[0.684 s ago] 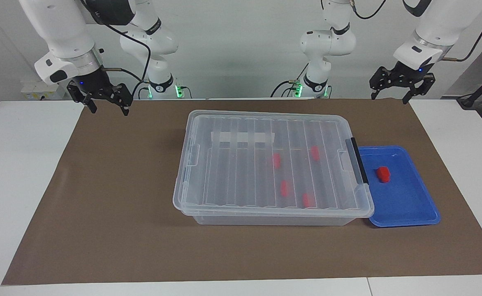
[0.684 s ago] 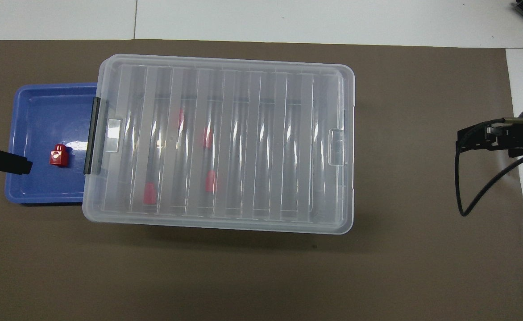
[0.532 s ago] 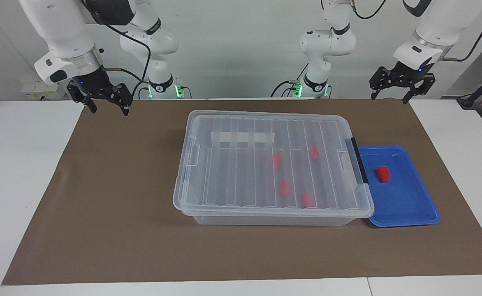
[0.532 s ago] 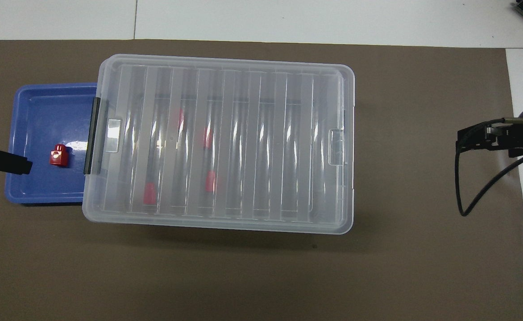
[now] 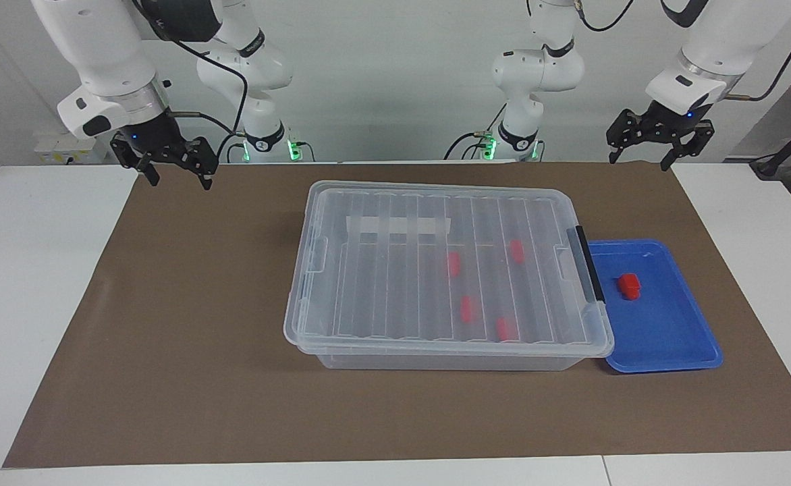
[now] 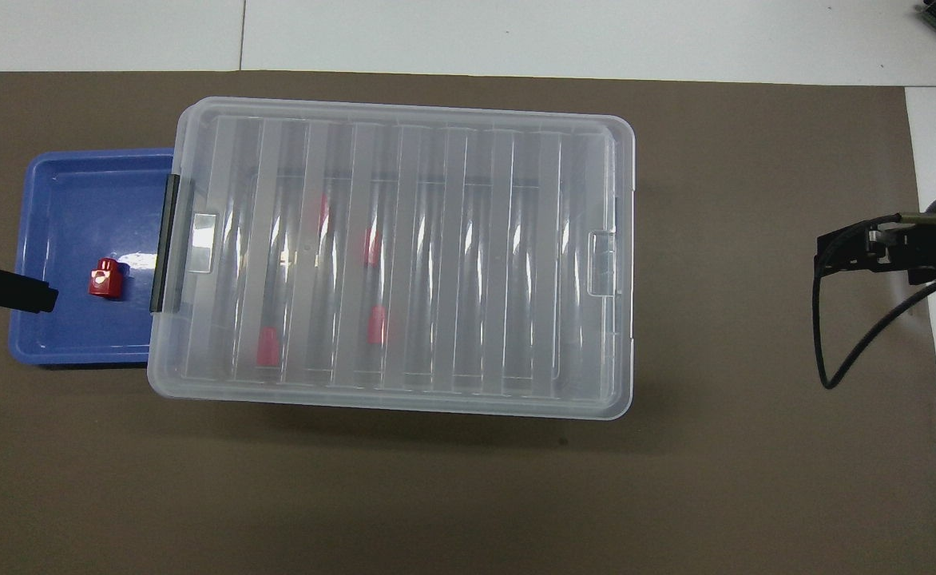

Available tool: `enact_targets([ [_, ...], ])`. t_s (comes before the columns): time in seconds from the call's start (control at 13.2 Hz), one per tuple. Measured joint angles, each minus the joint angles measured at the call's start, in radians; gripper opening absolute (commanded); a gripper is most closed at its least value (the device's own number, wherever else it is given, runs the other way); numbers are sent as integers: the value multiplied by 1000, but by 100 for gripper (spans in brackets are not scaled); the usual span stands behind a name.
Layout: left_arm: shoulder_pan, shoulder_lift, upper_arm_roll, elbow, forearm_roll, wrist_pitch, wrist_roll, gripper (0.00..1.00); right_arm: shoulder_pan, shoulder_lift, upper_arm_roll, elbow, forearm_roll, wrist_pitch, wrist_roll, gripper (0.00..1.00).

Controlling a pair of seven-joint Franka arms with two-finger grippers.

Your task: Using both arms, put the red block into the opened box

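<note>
The clear box (image 5: 436,270) (image 6: 392,255) stands mid-mat with its ribbed lid lying on it. Several red blocks show through the lid. One more red block (image 5: 629,285) (image 6: 105,281) lies in the shallow blue tray (image 5: 665,331) (image 6: 69,200), which touches the box's black-latched end. My left gripper (image 5: 642,160) hangs open and empty high over the mat at the left arm's end of the table. In the overhead view one of its fingers (image 6: 13,291) shows over the tray's outer rim. My right gripper (image 5: 178,177) (image 6: 859,251) hangs open and empty over the mat's other end.
A brown mat (image 5: 200,337) covers most of the white table (image 5: 31,270). A black cable (image 6: 835,351) loops down from the right wrist. Bare mat lies between the box and the right arm's end.
</note>
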Motion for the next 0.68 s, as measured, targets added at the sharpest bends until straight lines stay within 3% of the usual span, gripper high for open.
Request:
enact_targets([
  [0.38,0,0,0,0,0,0,0,100,15,-7,3,-125,2,193,53,90],
  [0.53,0,0,0,0,0,0,0,100,51,-7,6,-177,4,289,76,68],
  [0.61,0,0,0,0,0,0,0,100,76,-7,8,-195,4,318,106,68],
  [0.68,0,0,0,0,0,0,0,100,102,-7,9,-207,4,341,135,77],
])
